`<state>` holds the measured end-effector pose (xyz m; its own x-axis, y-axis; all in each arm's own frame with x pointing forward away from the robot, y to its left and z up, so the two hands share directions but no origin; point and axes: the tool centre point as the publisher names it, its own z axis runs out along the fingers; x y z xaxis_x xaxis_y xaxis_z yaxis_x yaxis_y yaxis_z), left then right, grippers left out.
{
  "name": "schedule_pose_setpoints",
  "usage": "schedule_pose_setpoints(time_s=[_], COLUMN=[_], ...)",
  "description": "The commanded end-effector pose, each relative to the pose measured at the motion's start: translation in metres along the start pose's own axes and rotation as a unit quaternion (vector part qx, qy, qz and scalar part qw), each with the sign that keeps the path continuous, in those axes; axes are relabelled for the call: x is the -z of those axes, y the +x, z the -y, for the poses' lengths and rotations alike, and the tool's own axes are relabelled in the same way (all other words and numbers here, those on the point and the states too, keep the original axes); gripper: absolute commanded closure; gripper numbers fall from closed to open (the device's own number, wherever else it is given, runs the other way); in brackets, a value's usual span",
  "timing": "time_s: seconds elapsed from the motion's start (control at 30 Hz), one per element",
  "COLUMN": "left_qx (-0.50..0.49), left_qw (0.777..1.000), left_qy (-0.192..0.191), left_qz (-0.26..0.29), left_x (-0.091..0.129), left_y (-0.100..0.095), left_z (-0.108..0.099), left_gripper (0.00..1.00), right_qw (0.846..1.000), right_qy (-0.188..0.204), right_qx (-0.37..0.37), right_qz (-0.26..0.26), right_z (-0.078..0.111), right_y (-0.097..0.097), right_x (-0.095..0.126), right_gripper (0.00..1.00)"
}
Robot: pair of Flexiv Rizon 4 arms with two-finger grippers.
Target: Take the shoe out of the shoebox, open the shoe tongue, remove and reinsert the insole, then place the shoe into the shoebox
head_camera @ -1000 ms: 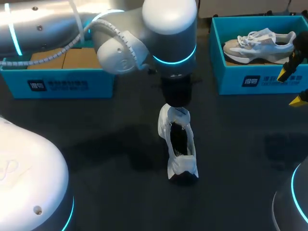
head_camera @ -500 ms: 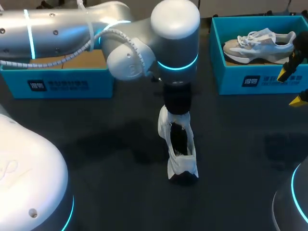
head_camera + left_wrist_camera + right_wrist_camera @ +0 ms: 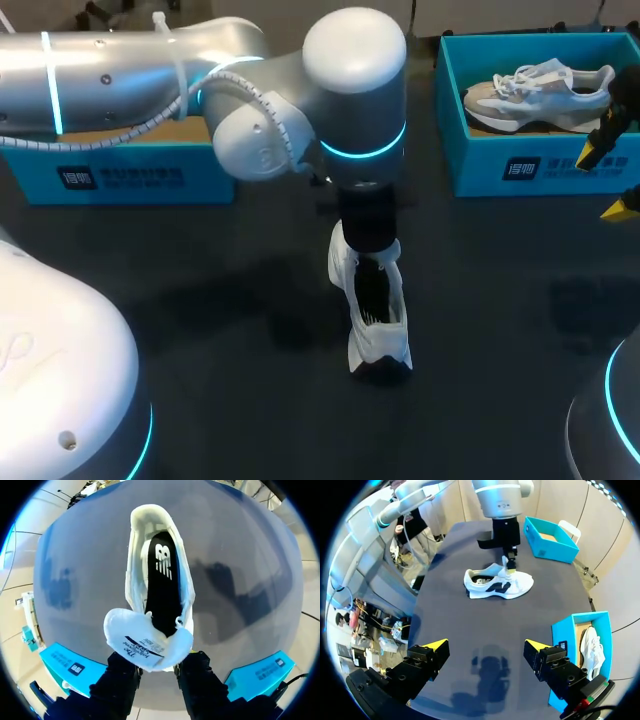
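Two shoes (image 3: 375,345), two teal shoeboxes (image 3: 480,172), two grippers (image 3: 485,652), one black insole (image 3: 162,595), one table (image 3: 250,400)

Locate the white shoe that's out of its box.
Head view: the white shoe sits on the table, centred between the left shoebox and right shoebox but nearer the robot, its tongue pinched in the left gripper.

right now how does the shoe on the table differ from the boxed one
The table shoe stands upright on its sole; the boxed shoe also sits upright in the shoebox. Its tongue is pinched by the left gripper; the boxed shoe is untouched. Both are pale sneakers.
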<state>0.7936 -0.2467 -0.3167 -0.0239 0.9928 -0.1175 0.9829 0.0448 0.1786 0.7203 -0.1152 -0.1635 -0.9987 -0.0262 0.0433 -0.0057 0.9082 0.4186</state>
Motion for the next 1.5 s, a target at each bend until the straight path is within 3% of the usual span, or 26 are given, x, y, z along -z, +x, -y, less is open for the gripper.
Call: schedule_pose_setpoints(time_s=[0.03, 0.33, 0.5, 0.8, 1.03, 1.17, 1.27, 1.5], left_qx=[0.003, -0.004, -0.002, -0.007, -0.013, -0.015, -0.015, -0.004], left_qw=[1.000, 1.000, 1.000, 1.000, 1.000, 1.000, 0.999, 1.000], left_qy=[-0.004, 0.005, 0.003, -0.002, 0.007, 0.018, 0.021, 0.010], left_qz=[0.002, -0.002, -0.003, -0.004, -0.009, -0.020, -0.022, -0.002], left_x=[0.002, 0.007, 0.007, 0.009, 0.005, 0.002, 0.003, 0.025], left_y=[0.002, 0.009, 0.005, -0.010, 0.001, 0.009, 0.012, 0.003], left_z=[0.011, 0.030, 0.030, 0.026, 0.040, 0.051, 0.057, 0.049], left_gripper=[0.67, 0.67, 0.68, 0.78, 0.82, 0.77, 0.67, 0.65], right_qw=[1.000, 1.000, 1.000, 1.000, 1.000, 1.000, 1.000, 1.000], right_qy=[0.001, 0.001, 0.001, 0.001, 0.001, 0.001, 0.001, 0.001], right_qx=[-0.001, -0.001, -0.001, -0.001, -0.001, -0.001, -0.001, -0.001], right_qz=[-0.001, -0.001, -0.001, -0.001, -0.001, -0.001, -0.001, -0.001], right_z=[0.000, 0.000, 0.000, 0.000, 0.000, 0.000, 0.000, 0.000], right_y=[-0.001, -0.001, -0.001, -0.001, -0.001, -0.001, -0.001, -0.001], right_x=[-0.001, -0.001, -0.001, -0.001, -0.001, -0.001, -0.001, -0.001], right_gripper=[0.00, 0.00, 0.00, 0.00, 0.00, 0.00, 0.00, 0.00])
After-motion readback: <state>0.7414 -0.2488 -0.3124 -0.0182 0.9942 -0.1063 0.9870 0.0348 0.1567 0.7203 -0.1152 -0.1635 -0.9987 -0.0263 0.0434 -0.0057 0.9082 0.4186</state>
